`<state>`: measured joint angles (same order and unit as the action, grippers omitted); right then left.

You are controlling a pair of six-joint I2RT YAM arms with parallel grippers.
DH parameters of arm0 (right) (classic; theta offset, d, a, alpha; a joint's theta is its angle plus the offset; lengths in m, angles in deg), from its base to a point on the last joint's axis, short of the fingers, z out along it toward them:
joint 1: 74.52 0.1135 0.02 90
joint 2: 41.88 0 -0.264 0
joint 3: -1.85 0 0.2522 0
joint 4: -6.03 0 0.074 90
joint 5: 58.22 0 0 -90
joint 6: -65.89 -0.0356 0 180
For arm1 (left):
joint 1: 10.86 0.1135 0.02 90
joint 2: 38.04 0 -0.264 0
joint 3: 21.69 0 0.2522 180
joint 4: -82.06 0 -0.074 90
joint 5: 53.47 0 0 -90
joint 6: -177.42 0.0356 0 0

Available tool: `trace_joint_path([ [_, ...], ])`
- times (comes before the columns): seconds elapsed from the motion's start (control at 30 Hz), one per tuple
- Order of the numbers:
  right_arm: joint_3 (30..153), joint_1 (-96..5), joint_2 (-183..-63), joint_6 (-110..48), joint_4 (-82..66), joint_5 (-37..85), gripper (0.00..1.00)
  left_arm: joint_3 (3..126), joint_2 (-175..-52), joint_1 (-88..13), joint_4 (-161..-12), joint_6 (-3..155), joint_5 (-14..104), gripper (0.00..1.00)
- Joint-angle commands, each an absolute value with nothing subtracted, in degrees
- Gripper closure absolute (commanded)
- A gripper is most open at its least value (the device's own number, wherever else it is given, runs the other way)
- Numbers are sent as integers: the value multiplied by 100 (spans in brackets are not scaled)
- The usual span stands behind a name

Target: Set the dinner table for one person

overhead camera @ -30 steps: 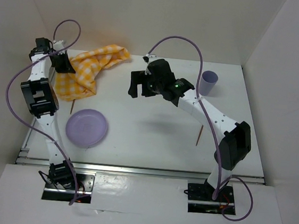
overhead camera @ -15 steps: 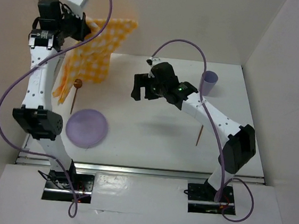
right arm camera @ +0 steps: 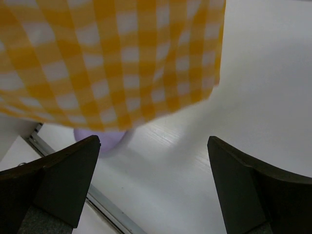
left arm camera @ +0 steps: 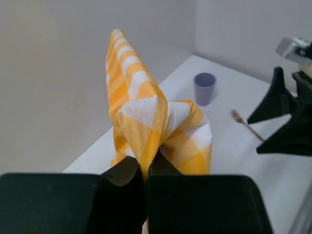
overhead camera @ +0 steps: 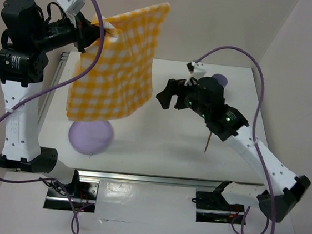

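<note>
High over the left side of the dinner table (overhead camera: 158,145), my left gripper (overhead camera: 101,30) is shut on a corner of the yellow-and-white checked cloth (overhead camera: 120,63). The cloth hangs spread out in the air. In the left wrist view the jaws (left arm camera: 146,168) pinch the bunched cloth (left arm camera: 141,122). A purple plate (overhead camera: 90,135) lies below, partly hidden by the cloth. My right gripper (overhead camera: 168,99) hovers open above the table's middle, right of the cloth, holding nothing. Its wrist view shows the cloth (right arm camera: 112,58), the plate's edge (right arm camera: 100,139) and bare table (right arm camera: 234,97) between the wide jaws (right arm camera: 156,165).
A purple cup (overhead camera: 222,79) stands at the back right, also seen in the left wrist view as the cup (left arm camera: 204,87). A thin brown fork (overhead camera: 208,140) lies right of centre. A metal rail (overhead camera: 155,179) runs along the near edge. White walls enclose the table.
My left gripper shut on the cloth and lifted it off the table, so it now hangs unfurled. The right arm swung rightward and up a little, still open.
</note>
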<state>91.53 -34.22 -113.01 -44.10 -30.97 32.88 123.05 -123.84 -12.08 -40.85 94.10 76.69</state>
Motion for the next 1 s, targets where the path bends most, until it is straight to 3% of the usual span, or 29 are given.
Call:
trace_joint_path([
  [0.0, 8944, -3444, -10737, -4292, -2900, 3783, 1, 12005, -12277, -1279, -4541, 8471, 9056, 100],
  [0.27, 8760, -3444, -10375, -4371, -3471, 4663, 1, 11215, -12522, -1341, -5350, 7423, 9173, 100],
  [0.4, 8707, -3444, -10840, -4433, -3401, 4593, 1, 9756, -12978, -1341, -6010, 7632, 7745, 100],
  [0.57, 8847, -3637, -11841, -4555, -3401, 4462, 1, 10894, -15671, -1289, -4851, 8372, 6783, 100],
  [0.67, 9032, -3970, -12850, -4836, -3593, 3996, 1, 11590, -16598, -1289, -4595, 8434, 6317, 100],
  [0.83, 9199, -4655, -13731, -5337, -3769, 3179, 1, 11154, -16418, -1402, -4876, 8662, 5395, 100],
  [0.97, 9199, -4902, -14189, -5338, -3831, 3388, 1, 10861, -16198, -1534, -4929, 8996, 4683, 100],
])
